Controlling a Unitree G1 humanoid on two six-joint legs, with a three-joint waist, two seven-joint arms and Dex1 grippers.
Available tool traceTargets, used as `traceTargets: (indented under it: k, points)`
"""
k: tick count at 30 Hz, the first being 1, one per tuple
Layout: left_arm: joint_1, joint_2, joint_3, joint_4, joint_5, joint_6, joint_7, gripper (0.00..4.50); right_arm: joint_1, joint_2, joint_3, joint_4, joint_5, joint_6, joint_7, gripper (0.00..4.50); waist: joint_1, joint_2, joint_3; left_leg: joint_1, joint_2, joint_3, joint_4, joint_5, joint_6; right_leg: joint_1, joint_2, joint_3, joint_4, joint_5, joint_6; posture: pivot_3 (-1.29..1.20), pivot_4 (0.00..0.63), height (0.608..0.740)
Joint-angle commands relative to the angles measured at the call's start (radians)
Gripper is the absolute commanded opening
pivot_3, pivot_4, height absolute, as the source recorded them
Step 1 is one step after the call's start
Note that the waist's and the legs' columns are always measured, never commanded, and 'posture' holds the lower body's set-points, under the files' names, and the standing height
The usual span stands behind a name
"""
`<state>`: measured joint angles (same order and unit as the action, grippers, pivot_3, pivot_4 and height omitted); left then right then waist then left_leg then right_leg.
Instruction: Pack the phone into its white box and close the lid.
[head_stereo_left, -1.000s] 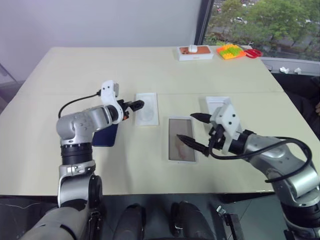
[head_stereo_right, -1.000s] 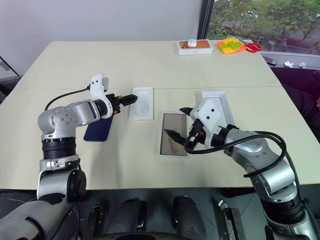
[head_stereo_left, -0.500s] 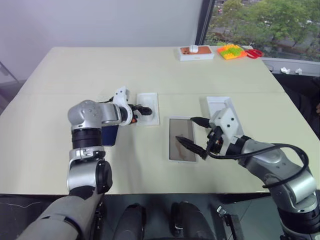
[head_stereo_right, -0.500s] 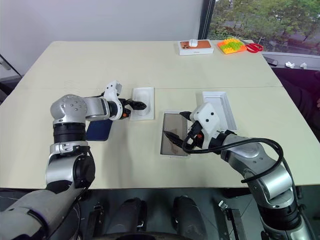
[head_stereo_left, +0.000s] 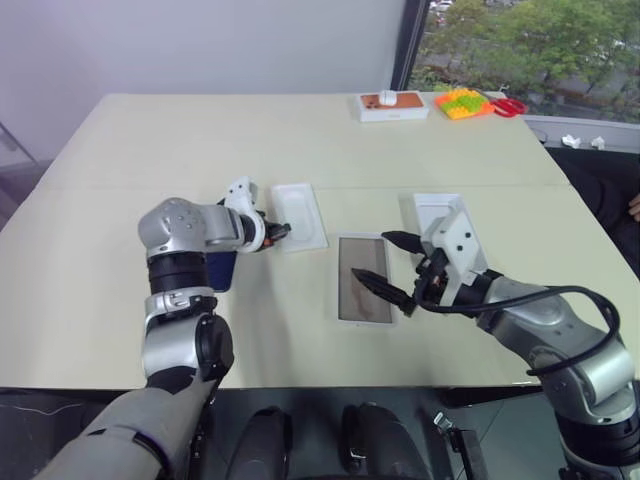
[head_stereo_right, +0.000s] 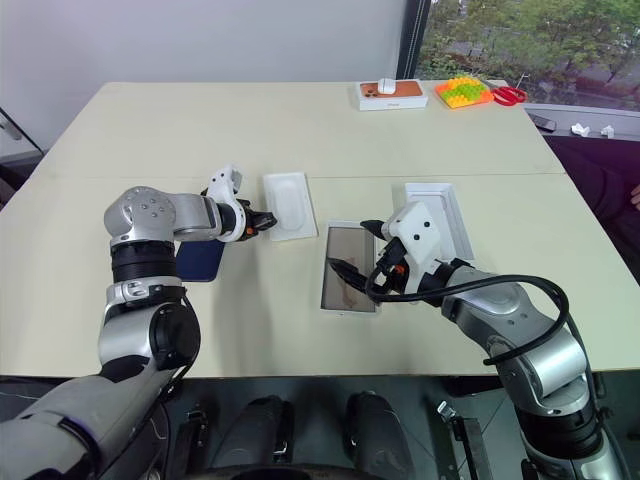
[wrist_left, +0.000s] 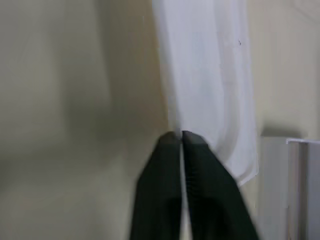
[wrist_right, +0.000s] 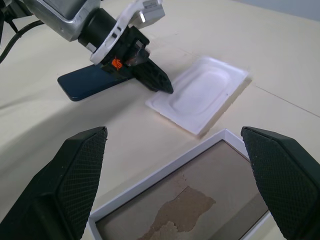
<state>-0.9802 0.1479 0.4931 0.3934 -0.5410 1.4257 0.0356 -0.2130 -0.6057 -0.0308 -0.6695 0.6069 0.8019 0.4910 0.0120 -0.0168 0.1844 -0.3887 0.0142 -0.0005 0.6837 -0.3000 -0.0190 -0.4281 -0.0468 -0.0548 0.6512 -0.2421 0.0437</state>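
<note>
The dark blue phone (head_stereo_left: 215, 272) lies flat on the table, partly under my left arm. The open white box (head_stereo_left: 340, 292) sits mid-table with its greyish, brown-marked floor showing. The white lid (head_stereo_left: 432, 205) lies inside-up behind my right gripper. My left gripper (head_stereo_left: 280, 231) is shut on the near-left edge of a thin white insert (head_stereo_left: 300, 214), as the left wrist view (wrist_left: 181, 135) shows. The insert lies between the phone and the box. My right gripper (head_stereo_left: 372, 256) hangs open over the box's right side, nothing between its fingers (wrist_right: 75, 170).
At the table's far right edge stand a small white box with an orange top (head_stereo_left: 391, 104), a yellow-green toy block (head_stereo_left: 460, 102) and red scissors (head_stereo_left: 507, 105). Bare tabletop stretches to the left of the phone and in front of the box.
My left gripper has gone from open to shut at the insert's near-left corner. The insert has turned a little, its near end swinging right. The right arm has kept still.
</note>
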Motion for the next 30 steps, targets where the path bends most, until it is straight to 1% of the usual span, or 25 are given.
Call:
traceTargets:
  k: [1,3,7,10,12,13,14,16,18,21,23,26,30]
  points:
    - [0.010,0.006,0.018,-0.064,-0.027,0.002,-0.034,0.10,0.002,-0.005,-0.028,-0.040,0.013,-0.002,-0.005,4.50,0.000,0.000,0.000,0.000,0.000,0.000,0.000,0.000,0.000,0.000,0.000,0.000,0.000,0.000,0.000,0.00,0.150,0.740]
    - [0.027,0.019,0.025,-0.098,-0.045,0.026,-0.060,0.10,0.007,-0.009,-0.032,-0.039,0.013,-0.003,-0.005,4.50,-0.001,0.000,0.000,0.000,0.000,0.000,0.000,0.000,0.000,0.000,0.000,0.000,0.000,0.000,0.000,0.00,0.150,0.740]
    - [0.092,0.041,0.059,-0.238,-0.141,0.110,-0.156,0.10,0.028,-0.024,-0.053,-0.031,0.012,-0.012,0.007,4.50,-0.006,0.000,0.000,0.000,0.001,0.000,0.000,0.001,-0.002,0.000,0.001,0.000,0.000,0.000,0.000,0.00,0.150,0.740]
    - [0.160,0.053,0.081,-0.365,-0.261,0.182,-0.214,0.10,0.058,-0.059,-0.099,0.002,-0.001,-0.029,0.034,4.50,-0.003,0.000,0.000,0.000,0.001,-0.001,0.000,0.001,-0.003,0.000,0.000,0.000,0.001,0.000,0.000,0.00,0.150,0.740]
    - [0.186,0.037,0.128,-0.387,-0.359,0.189,-0.188,0.10,0.077,-0.085,-0.129,0.027,-0.010,-0.045,0.053,4.50,0.000,0.000,0.000,0.000,0.001,-0.001,0.000,0.002,-0.003,0.000,0.000,0.000,0.000,0.000,0.000,0.00,0.150,0.740]
    - [0.198,0.024,0.148,-0.387,-0.429,0.189,-0.161,0.10,0.085,-0.098,-0.144,0.039,-0.015,-0.052,0.062,4.50,0.002,0.000,0.000,0.000,0.001,-0.001,0.000,0.002,-0.003,0.000,0.000,0.000,0.000,0.000,0.000,0.00,0.150,0.740]
    - [0.213,0.014,0.149,-0.393,-0.489,0.189,-0.135,0.10,0.091,-0.108,-0.156,0.051,-0.020,-0.060,0.071,4.50,0.002,0.000,0.000,0.000,0.000,-0.001,0.000,0.002,-0.003,0.000,0.000,0.000,0.000,0.000,0.000,0.00,0.150,0.740]
    - [0.264,-0.007,0.104,-0.433,-0.628,0.189,-0.066,0.10,0.104,-0.130,-0.179,0.082,-0.036,-0.082,0.091,4.50,0.002,0.000,0.000,0.000,0.000,-0.001,0.000,0.002,-0.003,0.000,-0.001,0.000,0.000,0.000,0.000,0.00,0.150,0.740]
    - [0.310,-0.056,0.066,-0.465,-0.737,0.189,0.042,0.10,0.110,-0.147,-0.200,0.117,-0.053,-0.104,0.105,4.50,0.002,0.000,0.000,0.000,0.000,0.000,0.000,0.002,-0.003,0.000,-0.001,0.001,0.000,0.000,0.000,0.00,0.150,0.740]
    - [0.379,-0.147,0.018,-0.507,-0.850,0.189,0.235,0.10,0.118,-0.164,-0.221,0.149,-0.073,-0.131,0.122,4.50,0.003,-0.001,0.000,0.000,0.000,0.000,0.000,0.002,-0.003,0.000,-0.002,0.001,0.000,0.000,0.000,0.00,0.150,0.740]
    - [0.415,-0.169,-0.015,-0.517,-0.911,0.176,0.347,0.10,0.120,-0.170,-0.227,0.159,-0.079,-0.140,0.131,4.50,0.001,-0.001,0.000,0.000,0.000,0.000,0.000,0.002,-0.003,0.000,-0.002,0.001,0.000,0.000,0.000,0.00,0.150,0.740]
    - [0.479,-0.140,-0.124,-0.509,-1.123,0.049,0.538,0.10,0.123,-0.174,-0.232,0.160,-0.080,-0.146,0.140,4.50,-0.001,0.000,0.000,0.001,0.001,0.000,0.000,0.002,-0.003,0.000,-0.001,0.001,0.001,0.000,0.000,0.00,0.150,0.740]
    - [0.542,-0.037,-0.320,-0.534,-1.388,-0.153,0.738,0.10,0.124,-0.171,-0.230,0.152,-0.083,-0.143,0.144,4.50,0.002,0.000,0.000,0.002,0.002,-0.001,0.000,0.002,-0.003,0.000,-0.001,0.002,0.002,0.000,0.000,0.00,0.150,0.740]
